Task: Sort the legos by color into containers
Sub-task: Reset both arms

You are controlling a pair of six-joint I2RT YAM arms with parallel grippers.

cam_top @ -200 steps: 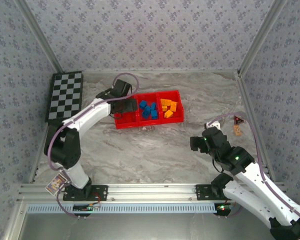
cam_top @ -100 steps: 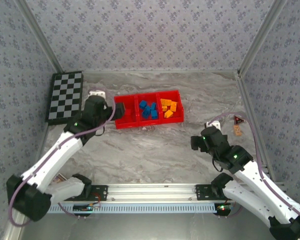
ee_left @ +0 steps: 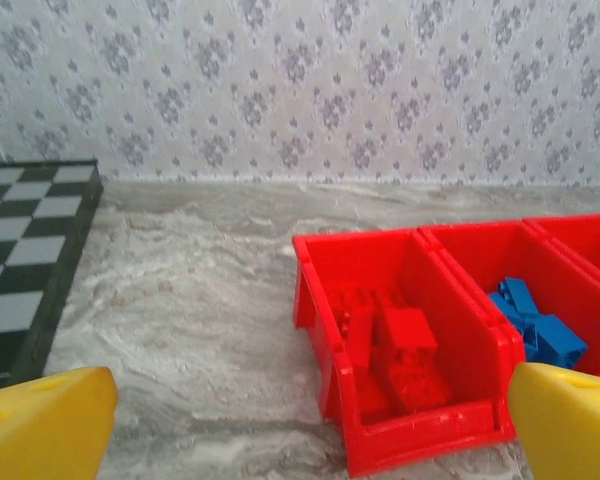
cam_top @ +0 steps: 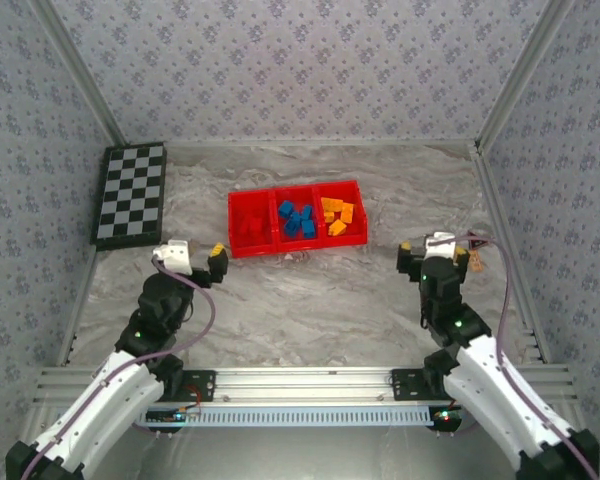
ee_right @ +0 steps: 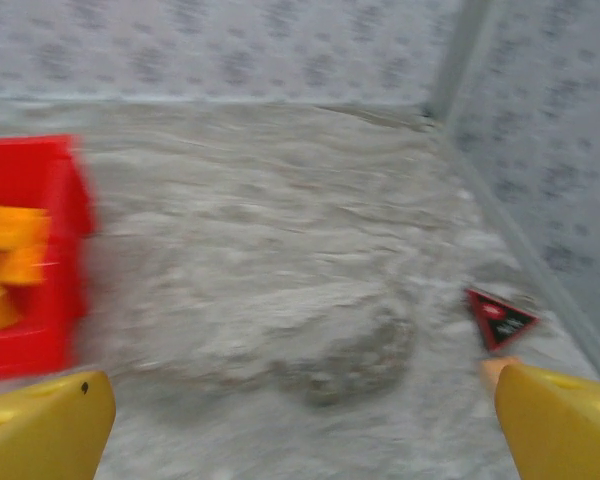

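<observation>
The red tray [cam_top: 297,244] stands at mid-table with three containers side by side. Red legos [cam_top: 250,228] lie in the left one, blue legos [cam_top: 297,220] in the middle, orange legos [cam_top: 337,215] in the right. My left gripper [cam_top: 193,255] hangs open and empty just off the tray's near-left corner. In its wrist view the yellow fingers [ee_left: 40,425] frame the red legos [ee_left: 400,350] and blue legos [ee_left: 535,322]. My right gripper [cam_top: 436,246] is open and empty to the right of the tray. Its view catches the orange legos [ee_right: 5,260] at the left edge.
A black-and-white checkerboard [cam_top: 130,195] lies at the back left, also near my left gripper's view edge [ee_left: 20,270]. A small red triangular tag [ee_right: 498,318] rests on the marble by the right wall. Patterned walls close in the back and both sides.
My left arm has pulled back from over the tray's left compartment to the near left, and its jaws widened. My right gripper has swung a little right and now faces the back wall.
</observation>
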